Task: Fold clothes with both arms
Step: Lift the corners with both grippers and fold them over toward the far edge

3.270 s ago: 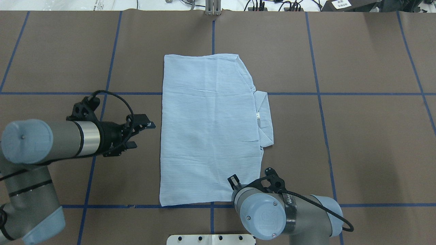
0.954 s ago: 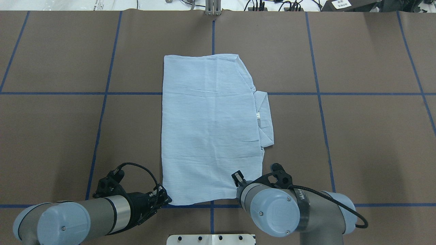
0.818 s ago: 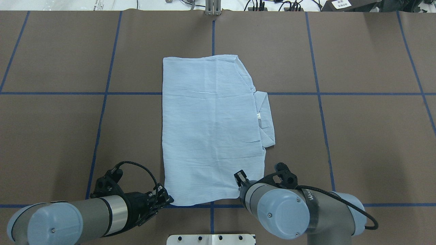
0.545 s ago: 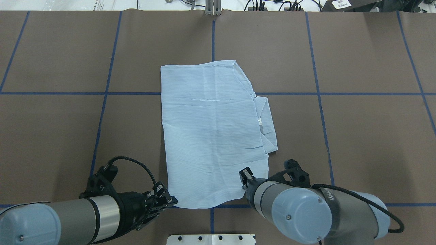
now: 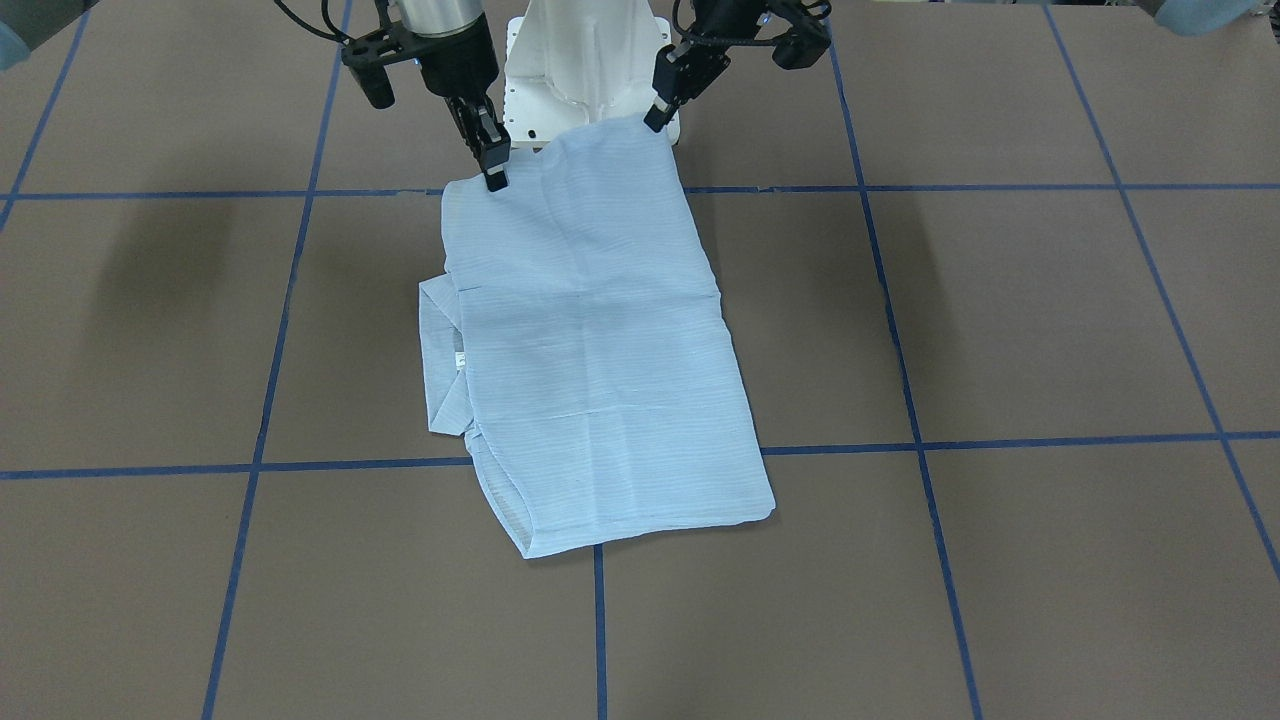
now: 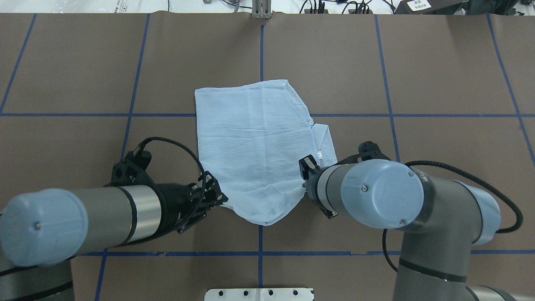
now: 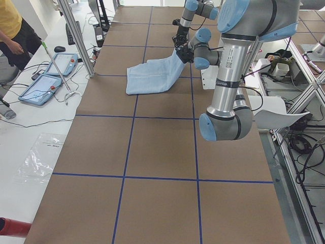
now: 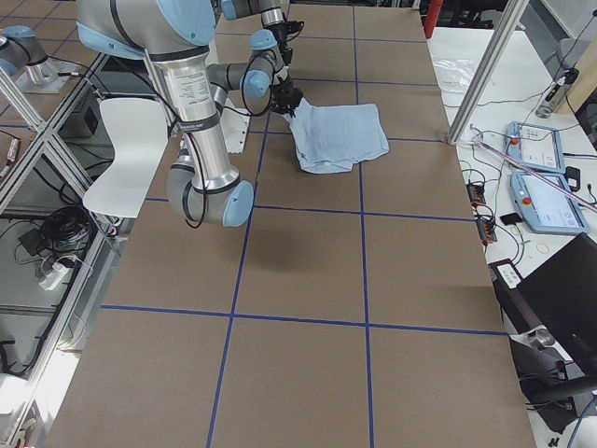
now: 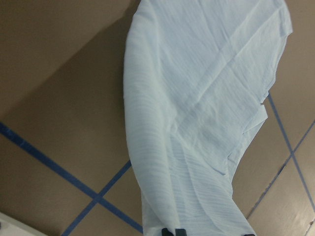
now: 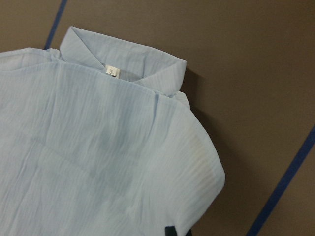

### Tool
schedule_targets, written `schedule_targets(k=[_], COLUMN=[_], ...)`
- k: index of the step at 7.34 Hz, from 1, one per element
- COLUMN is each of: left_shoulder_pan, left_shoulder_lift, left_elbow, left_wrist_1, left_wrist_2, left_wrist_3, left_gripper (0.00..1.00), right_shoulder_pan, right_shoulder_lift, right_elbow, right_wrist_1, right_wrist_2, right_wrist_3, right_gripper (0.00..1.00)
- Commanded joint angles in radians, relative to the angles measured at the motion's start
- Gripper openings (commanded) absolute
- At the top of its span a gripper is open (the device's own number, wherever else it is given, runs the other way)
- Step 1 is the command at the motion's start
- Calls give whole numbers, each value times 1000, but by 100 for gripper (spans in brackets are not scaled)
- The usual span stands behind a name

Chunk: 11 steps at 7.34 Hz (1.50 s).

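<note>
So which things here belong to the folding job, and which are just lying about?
Job: striped blue shirt, left pincer, right pincer, both gripping its corners.
Lying about: control tablets, clear plastic bag, white chair.

Shirt (image 5: pixel 590 350) on table (image 5: pixel 1000 330), robot-side corners at left end effector (image 5: pixel 653 122), right end effector (image 5: pixel 494 178)

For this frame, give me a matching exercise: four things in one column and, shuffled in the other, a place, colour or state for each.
Things:
1. left gripper
2. right gripper
3. collar
4. table

Descriptions:
a. brown, with blue grid lines
b. shut on the raised corner of the shirt on the collar side
c. sticks out from the folded shirt's side
d. shut on the raised shirt corner away from the collar

Pairs: 1-d, 2-b, 3-c, 4-a
</note>
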Motion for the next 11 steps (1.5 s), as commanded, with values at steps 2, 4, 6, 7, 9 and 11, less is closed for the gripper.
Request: schedule_targets(k=[2,4,6,7,9,11], left_shoulder_pan=[-204,-277,-310,-330,-376,-379], left_shoulder_lift=[-72,-143,-178,-201,-235,-256], left_elbow=[186,339,514,574,643,761], left_wrist_1=[1,-45,-197,-226,-226,-315], left_wrist_2=[-74,-80,-80,-80,-80,-79], left_wrist_3=[187,265,287,319,372,393], left_gripper=[0,0,0,0,0,0], right_shoulder_pan=[149,195,250,278,335,341], right_shoulder_lift=[150,234,321,355,437,455], right_elbow=[-247,-438,-652,-712,-874,-982], right_wrist_1=[27,133,266,268,347,438], right_wrist_2=[69,108,172,192,241,242], right_wrist_3=[-156,-198,-255,-287,-338,-387], right_gripper=[0,0,0,0,0,0])
